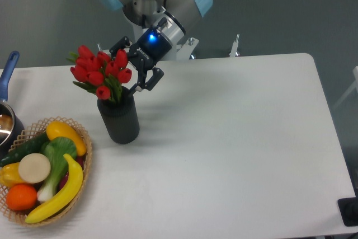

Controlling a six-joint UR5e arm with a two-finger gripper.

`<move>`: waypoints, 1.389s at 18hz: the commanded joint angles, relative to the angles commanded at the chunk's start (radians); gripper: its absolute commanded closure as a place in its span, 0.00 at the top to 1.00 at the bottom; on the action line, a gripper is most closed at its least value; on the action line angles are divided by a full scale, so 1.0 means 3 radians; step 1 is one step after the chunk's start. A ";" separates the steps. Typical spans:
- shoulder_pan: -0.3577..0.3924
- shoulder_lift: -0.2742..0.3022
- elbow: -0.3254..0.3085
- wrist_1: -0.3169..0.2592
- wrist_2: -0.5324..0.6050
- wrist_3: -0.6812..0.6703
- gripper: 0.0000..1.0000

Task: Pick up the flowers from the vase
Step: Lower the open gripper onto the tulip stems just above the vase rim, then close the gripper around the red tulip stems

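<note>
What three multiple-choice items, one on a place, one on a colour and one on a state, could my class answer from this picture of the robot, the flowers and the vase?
1. Where does the basket stand on the table?
A. at the left front corner
B. at the right back corner
C. in the middle

2. What colour are the flowers?
A. yellow
B. red
C. white

3. How is the hand right now?
A. shut on the vase
B. carrying the flowers above the table
C. open, close beside the blooms

Answers:
1 A, the woven basket of fruit and vegetables sits at the picture's lower left.
2 B, the tulip heads are red above green leaves.
3 C, its fingers are spread apart, and the stems are in the black vase.
</note>
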 joint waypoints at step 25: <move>0.0097 0.0041 0.0501 -0.0020 -0.0271 -0.1124 0.00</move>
